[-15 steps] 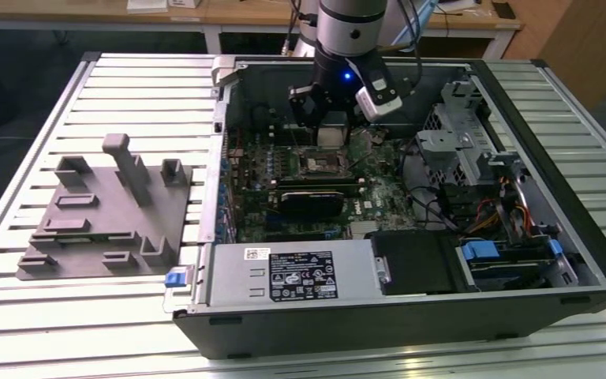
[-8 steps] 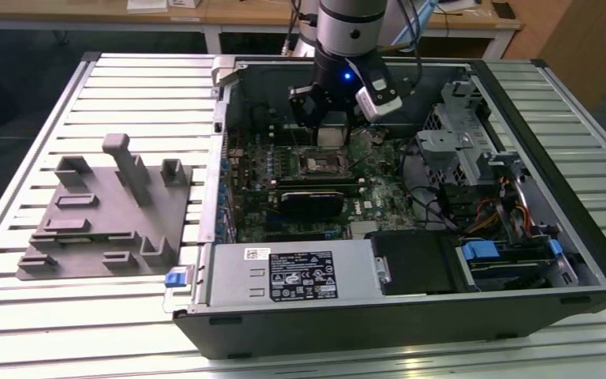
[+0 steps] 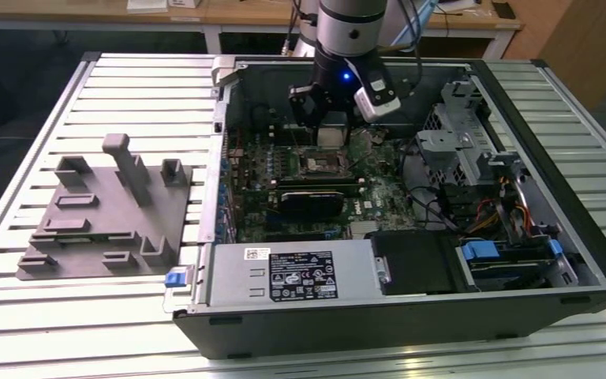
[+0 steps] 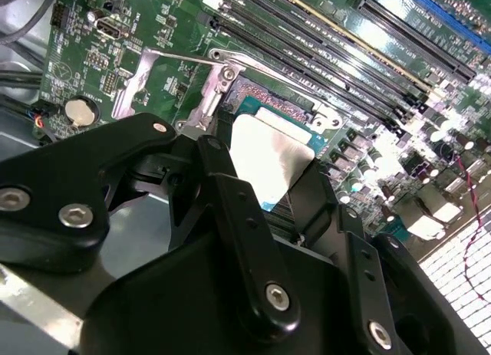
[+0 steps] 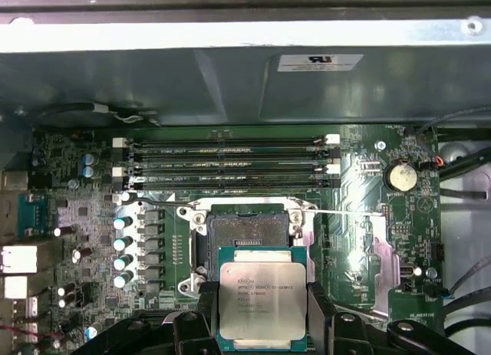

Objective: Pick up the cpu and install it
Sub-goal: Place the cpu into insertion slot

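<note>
Hanging level in the gripper (image 4: 265,188), which is clamped on two opposite edges, the cpu (image 5: 259,295) is held just short of the open socket (image 5: 247,228), apparently so that its underside is presented squarely to the contacts.

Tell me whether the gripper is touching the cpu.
Touching. In the first wrist view the gripper clamps the cpu by two opposite edges, jaws flush against it.

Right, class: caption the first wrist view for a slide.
Gripper holding the cpu near the open socket on the motherboard.
</note>
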`<act>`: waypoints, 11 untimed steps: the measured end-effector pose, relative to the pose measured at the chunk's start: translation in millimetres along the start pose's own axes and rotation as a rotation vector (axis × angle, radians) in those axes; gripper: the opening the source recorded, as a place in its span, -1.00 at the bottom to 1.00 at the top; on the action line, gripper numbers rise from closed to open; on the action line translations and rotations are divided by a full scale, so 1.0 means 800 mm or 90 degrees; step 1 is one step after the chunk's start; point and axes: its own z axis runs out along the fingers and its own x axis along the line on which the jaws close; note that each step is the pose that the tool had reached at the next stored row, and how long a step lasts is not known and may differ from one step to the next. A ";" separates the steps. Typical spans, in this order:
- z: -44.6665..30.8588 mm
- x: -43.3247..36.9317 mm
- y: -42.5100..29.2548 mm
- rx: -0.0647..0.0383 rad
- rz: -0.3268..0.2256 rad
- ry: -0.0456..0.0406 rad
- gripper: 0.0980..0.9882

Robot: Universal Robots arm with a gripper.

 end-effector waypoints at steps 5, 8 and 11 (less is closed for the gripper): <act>0.0000 0.000 0.0000 0.000 0.036 -0.0017 0.00; 0.0000 0.000 0.0000 0.000 0.059 -0.0027 0.00; 0.0000 0.000 0.0000 0.000 0.076 -0.0036 0.00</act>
